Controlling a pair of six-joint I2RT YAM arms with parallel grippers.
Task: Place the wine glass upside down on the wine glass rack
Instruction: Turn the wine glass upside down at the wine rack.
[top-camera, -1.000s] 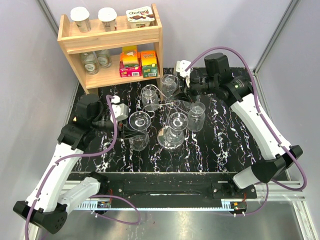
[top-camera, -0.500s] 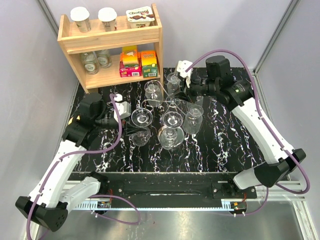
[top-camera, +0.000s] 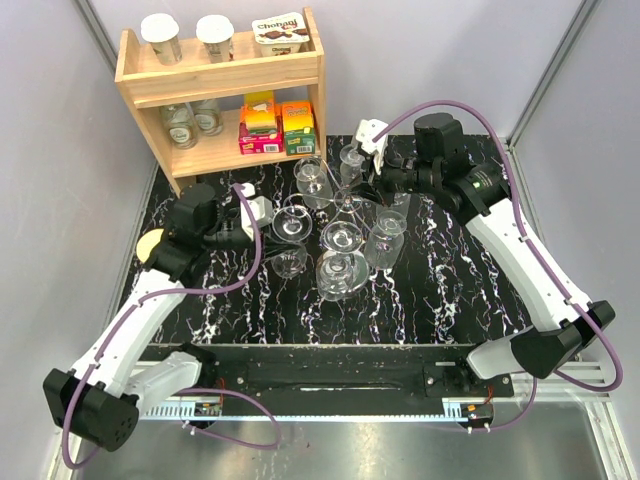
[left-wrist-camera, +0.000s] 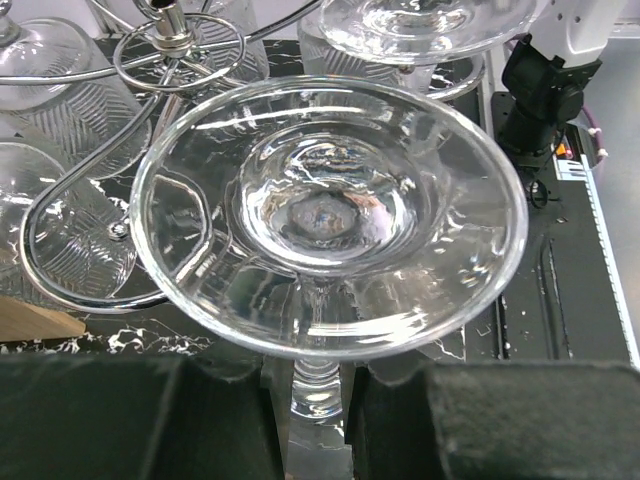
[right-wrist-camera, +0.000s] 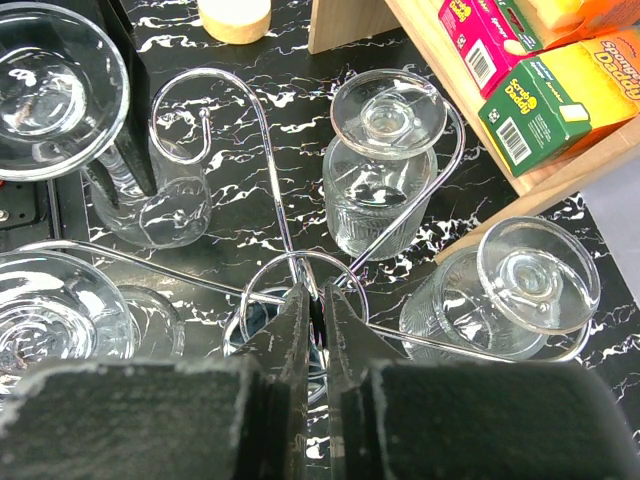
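Note:
The wine glass rack (top-camera: 345, 204) is a silver wire stand with curled arms, at the middle of the black marble table (top-camera: 450, 290). Several glasses hang upside down on it. My left gripper (top-camera: 274, 221) is shut on the stem of a wine glass (top-camera: 291, 226), held upside down at the rack's left side. In the left wrist view its round foot (left-wrist-camera: 330, 215) fills the frame and its stem (left-wrist-camera: 318, 385) sits between my fingers. My right gripper (top-camera: 363, 188) is shut on the rack's central post (right-wrist-camera: 318, 292) at the top ring.
A wooden shelf (top-camera: 225, 90) with jars, boxes and a yoghurt cup stands at the far left, close behind the rack. A round wooden disc (top-camera: 150, 243) lies at the table's left edge. Hanging glasses (right-wrist-camera: 385, 165) (right-wrist-camera: 510, 290) crowd the rack's arms.
The rack and its glasses have turned a little with my right gripper. My left gripper has moved right and farther in with the wine glass, staying beside the rack.

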